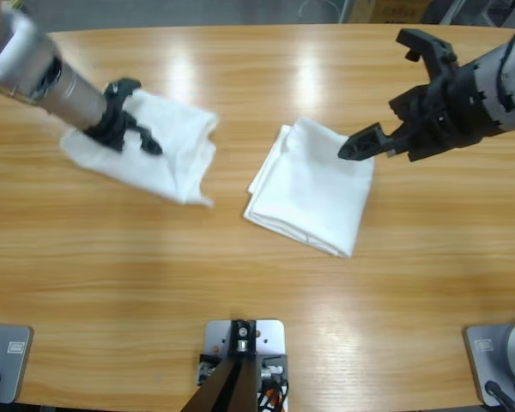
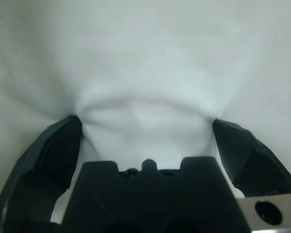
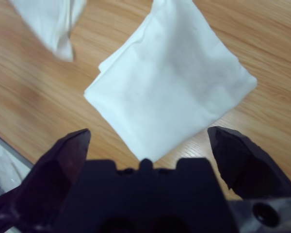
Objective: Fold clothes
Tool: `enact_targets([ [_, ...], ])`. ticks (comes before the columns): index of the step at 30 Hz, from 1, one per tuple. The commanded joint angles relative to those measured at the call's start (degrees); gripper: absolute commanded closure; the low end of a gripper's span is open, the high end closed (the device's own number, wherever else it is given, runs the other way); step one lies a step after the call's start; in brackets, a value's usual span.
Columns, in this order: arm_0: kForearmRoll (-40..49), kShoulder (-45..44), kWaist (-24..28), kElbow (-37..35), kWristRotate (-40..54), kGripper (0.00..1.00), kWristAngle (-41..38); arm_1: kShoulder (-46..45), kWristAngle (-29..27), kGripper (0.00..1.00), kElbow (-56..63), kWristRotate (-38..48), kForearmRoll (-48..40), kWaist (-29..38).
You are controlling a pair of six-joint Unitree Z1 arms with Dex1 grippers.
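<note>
The left hand (image 1: 130, 120) is pressed down into the left white bundle (image 1: 167, 150), its jaws spread wide with cloth puckered between them; in the left wrist view the left hand (image 2: 146, 133) is seen against nothing but white fabric (image 2: 145, 63), so the bench is hidden there. The cloth is not actually pinched. This bundle is loosely gathered, with a ragged edge hanging toward the lower right, and it lies on the left part of the wooden bench (image 1: 257, 283).

The right hand (image 1: 379, 139) is held with its jaws wide and nothing between them, hovering at the upper right corner of the folded white bundle (image 1: 313, 184). In the right wrist view the right hand (image 3: 145, 141) is seen just beside one corner of that folded bundle (image 3: 172, 87), which lies flat as a neat rectangle near the middle of the bench (image 3: 34, 97). A part of the other bundle (image 3: 53, 22) is seen at the upper left, well apart from it
</note>
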Motion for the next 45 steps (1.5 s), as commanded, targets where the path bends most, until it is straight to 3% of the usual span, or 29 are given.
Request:
enact_targets([
  [1,-4.49,-5.05,-5.60,18.41,19.44,0.000,-1.89,-3.22,0.23,0.000,3.61,1.63,0.06,2.51],
  [6,-1.27,-3.80,-5.63,20.06,32.78,0.000,-2.11,-4.84,0.09,0.000,4.65,5.15,-0.37,2.62],
  [12,6.57,-2.75,-9.30,17.67,45.84,0.004,-3.26,-5.60,2.36,0.000,10.69,10.90,-7.61,2.62],
  [19,9.75,-2.91,-20.70,17.74,50.77,0.023,-4.36,-6.37,2.41,0.000,11.98,12.30,-9.45,2.34],
  [24,9.05,-8.81,-19.36,18.16,52.23,0.018,-6.67,-10.99,3.27,0.000,16.12,19.67,-10.83,-0.69],
  [28,8.94,-16.79,-16.53,17.61,52.58,0.009,-8.95,-15.56,8.00,0.014,30.94,29.95,-24.64,-7.70],
  [31,10.40,-18.29,-15.97,13.82,52.75,0.009,-9.09,-15.81,11.78,0.100,38.55,31.20,-32.52,-14.28],
  [34,13.11,-16.56,-15.97,8.42,52.66,0.009,-9.06,-13.63,17.41,0.101,44.78,31.02,-41.76,-21.40],
  [45,17.56,-12.64,-15.09,-1.46,50.29,0.013,-11.13,12.07,26.56,0.101,56.15,31.34,-72.51,-24.75],
])
